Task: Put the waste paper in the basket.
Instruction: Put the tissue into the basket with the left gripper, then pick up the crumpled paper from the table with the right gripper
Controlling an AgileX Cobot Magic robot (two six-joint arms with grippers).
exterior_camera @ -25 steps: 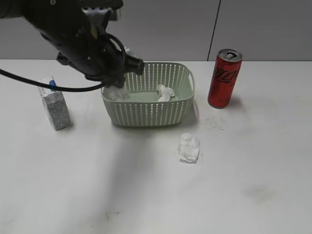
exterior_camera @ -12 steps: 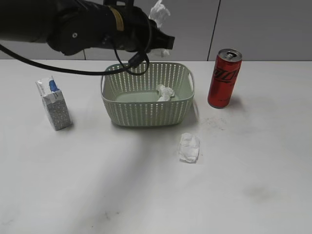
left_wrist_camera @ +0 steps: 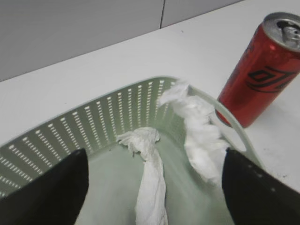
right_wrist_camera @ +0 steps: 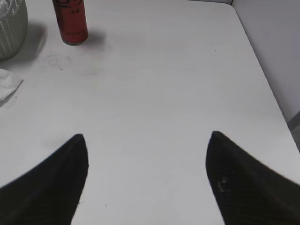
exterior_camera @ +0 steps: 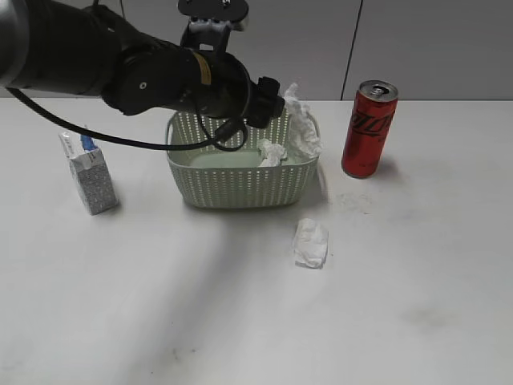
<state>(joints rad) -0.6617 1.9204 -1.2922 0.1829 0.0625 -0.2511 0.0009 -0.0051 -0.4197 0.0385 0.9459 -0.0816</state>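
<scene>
While one crumpled white tissue-paper wad (exterior_camera: 300, 123) is falling through the air at the right side of the pale green slotted plastic basket (exterior_camera: 240, 186), with its top poking above the rim, a second twisted white wad (exterior_camera: 272, 152) is lying on the basket floor just beside it (the left wrist view shows both, the first (left_wrist_camera: 199, 127) dropping through the air and the second (left_wrist_camera: 149, 180) stretched along the bottom). A third wrinkled white wad (exterior_camera: 311, 242) is sitting outside on the white table (exterior_camera: 401, 305), in front of the basket's right corner and apart from it; its edge is also showing at the left border of the right wrist view (right_wrist_camera: 8, 86).

The left gripper (left_wrist_camera: 152, 187) is hovering above the basket with its two dark fingers (left_wrist_camera: 253, 187) spread wide, nothing between them, and neither finger is touching the paper. The right gripper (right_wrist_camera: 147, 180) is likewise standing released over bare table, well away from the basket.

To the basket's right, a tall red aluminium drink can (exterior_camera: 369, 128) is standing upright, near but not touching. On the far left, a small white-grey carton with a blue mark (exterior_camera: 89, 171) is standing upright, well apart from the basket.
</scene>
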